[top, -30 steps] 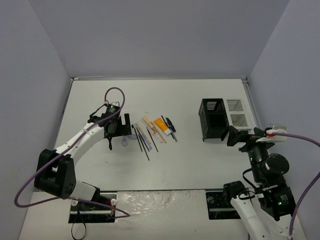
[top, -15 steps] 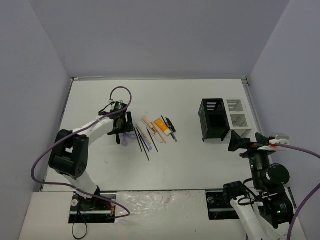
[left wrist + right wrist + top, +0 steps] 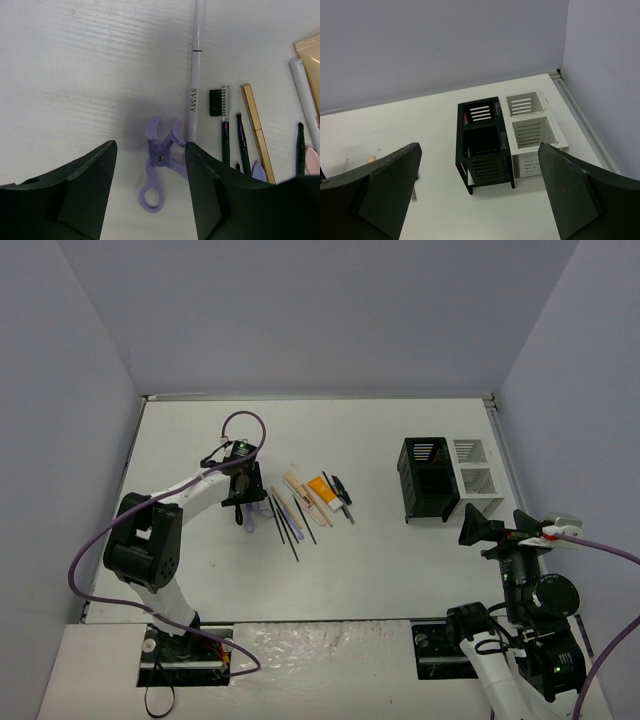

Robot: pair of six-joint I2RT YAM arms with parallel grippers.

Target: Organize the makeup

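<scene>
Makeup (image 3: 305, 500) is lying in a loose row of slim items left of centre on the white table (image 3: 380, 560) in the top view, with an orange-and-white tube (image 3: 322, 487) at the row's upper right. The left arm is reaching from the lower left up and to the right, its wrist pointing down over the row's left end. The left gripper (image 3: 243, 502) is hanging there with its jaws spread apart. In the left wrist view, the left gripper (image 3: 150, 147) is straddling a lavender scissor-like tool (image 3: 159, 162) lying flat on the table; contact cannot be told. A white pencil (image 3: 196, 75) is running up from just beside the tool, and a small black brush (image 3: 222, 102) is lying to its right. The right arm is folding upright at the lower right, raised off the table. The right gripper (image 3: 480, 525) is gaping wide, holding nothing, and facing the black holder (image 3: 482, 145) and the white holder (image 3: 530, 132).
</scene>
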